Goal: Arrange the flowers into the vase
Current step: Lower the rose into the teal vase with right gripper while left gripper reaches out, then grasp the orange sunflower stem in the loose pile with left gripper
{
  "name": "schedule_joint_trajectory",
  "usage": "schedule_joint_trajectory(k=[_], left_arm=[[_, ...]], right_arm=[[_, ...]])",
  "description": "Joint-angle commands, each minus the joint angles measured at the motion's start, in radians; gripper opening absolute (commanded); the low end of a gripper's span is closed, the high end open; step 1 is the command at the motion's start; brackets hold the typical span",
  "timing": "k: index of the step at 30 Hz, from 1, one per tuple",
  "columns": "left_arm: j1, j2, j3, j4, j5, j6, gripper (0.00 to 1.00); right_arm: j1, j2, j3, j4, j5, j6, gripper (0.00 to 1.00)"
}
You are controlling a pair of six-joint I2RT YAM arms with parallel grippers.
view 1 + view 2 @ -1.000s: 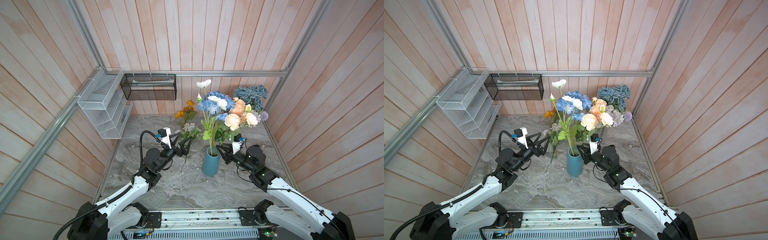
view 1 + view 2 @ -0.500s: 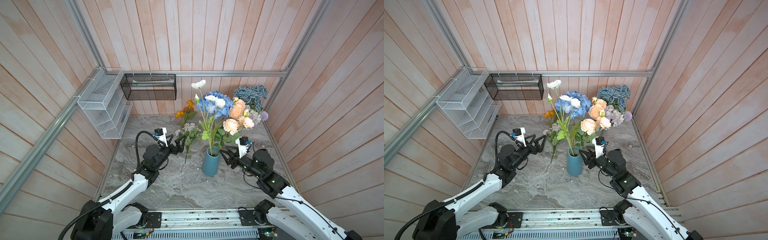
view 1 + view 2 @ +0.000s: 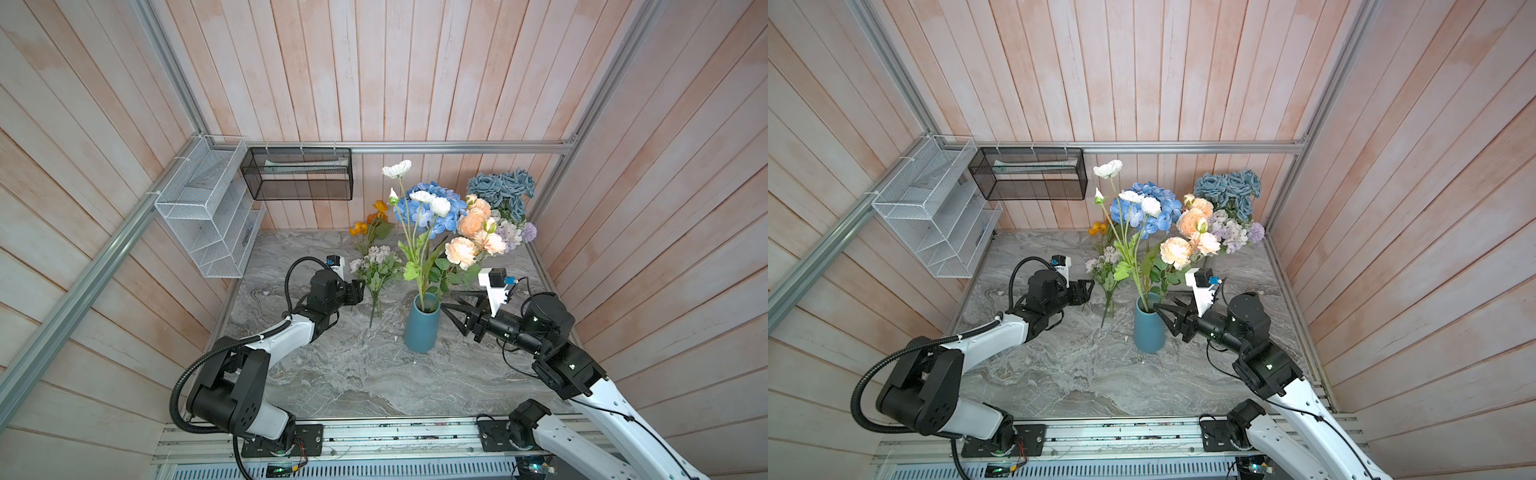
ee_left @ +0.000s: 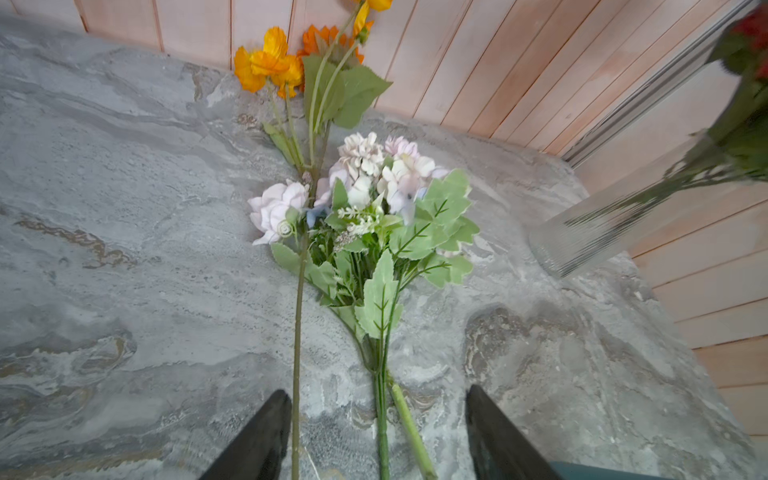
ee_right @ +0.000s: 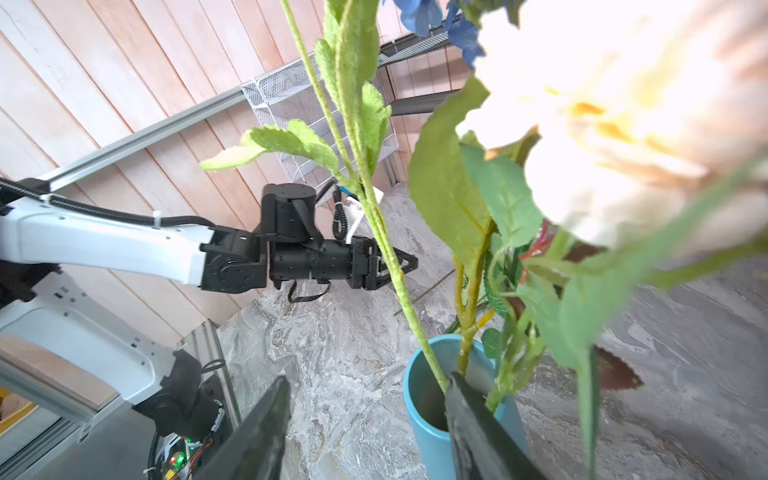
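Observation:
A teal vase (image 3: 422, 328) (image 5: 432, 419) stands mid-table holding white-bloom stems (image 3: 424, 199) and a peach rose spray (image 3: 461, 251), with a blue hydrangea (image 3: 446, 220) among them. My right gripper (image 3: 449, 302) (image 5: 365, 386) is open just right of the vase rim, with nothing between its fingers. A lilac bouquet (image 3: 376, 266) (image 4: 374, 199) and an orange spray (image 3: 368, 226) (image 4: 270, 62) lie on the table left of the vase. My left gripper (image 3: 359, 291) (image 4: 377, 390) is open, low over the table, and straddles their stems.
A ribbed glass vase (image 4: 602, 224) with dusty-blue roses (image 3: 500, 191) stands in the back right corner. A white wire rack (image 3: 208, 216) and a black mesh basket (image 3: 299, 174) hang on the walls. Wooden walls close three sides.
My right gripper opened and drew back from the peach spray, which now stands in the vase. My left gripper dropped toward the lying stems and its jaws narrowed.

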Motion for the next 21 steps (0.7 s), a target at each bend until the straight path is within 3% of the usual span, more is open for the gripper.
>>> schedule_joint_trajectory(k=[1, 7, 12, 21], left_arm=[[0.004, 0.052, 0.036, -0.089, -0.031, 0.033, 0.65], [0.005, 0.133, 0.068, -0.14, -0.074, 0.054, 0.64], [0.004, 0.23, 0.139, -0.194, -0.079, 0.064, 0.54], [0.002, 0.246, 0.156, -0.178, -0.044, 0.056, 0.06]], right_arm=[[-0.004, 0.01, 0.028, 0.05, -0.034, 0.001, 0.6], [-0.004, 0.087, 0.025, 0.173, -0.038, -0.021, 0.6], [-0.003, 0.147, 0.022, 0.251, -0.049, -0.026, 0.6], [-0.004, 0.172, 0.018, 0.276, -0.028, -0.044, 0.6]])
